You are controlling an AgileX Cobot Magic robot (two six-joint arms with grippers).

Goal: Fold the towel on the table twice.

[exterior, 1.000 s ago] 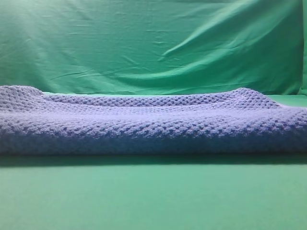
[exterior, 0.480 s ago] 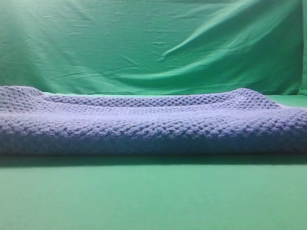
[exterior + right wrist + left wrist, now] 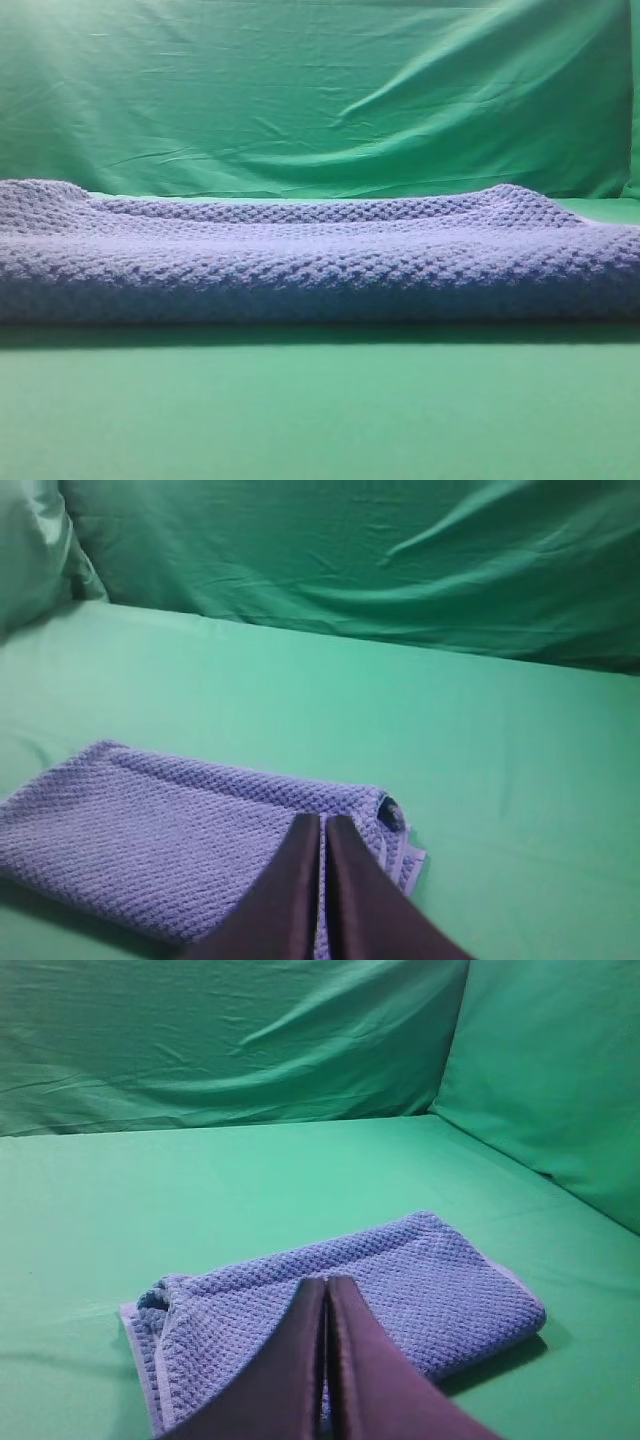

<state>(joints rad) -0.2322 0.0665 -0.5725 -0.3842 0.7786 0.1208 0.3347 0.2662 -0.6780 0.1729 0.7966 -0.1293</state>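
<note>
On the green counter [image 3: 320,410] the towel [image 3: 320,260] is lying already folded compact, both tools [image 3: 326,1290] [image 3: 322,825] pinched closed, holding nothing.

A wrinkled green backdrop cloth [image 3: 320,90] hangs behind the scene and fills the whole upper part of the exterior high view. Long creases run across it, and one deep fold falls from the upper right toward the middle. In the left wrist view a second green cloth panel [image 3: 560,1070] stands at the right side, meeting the back one at a corner. The light is soft and even.
</note>
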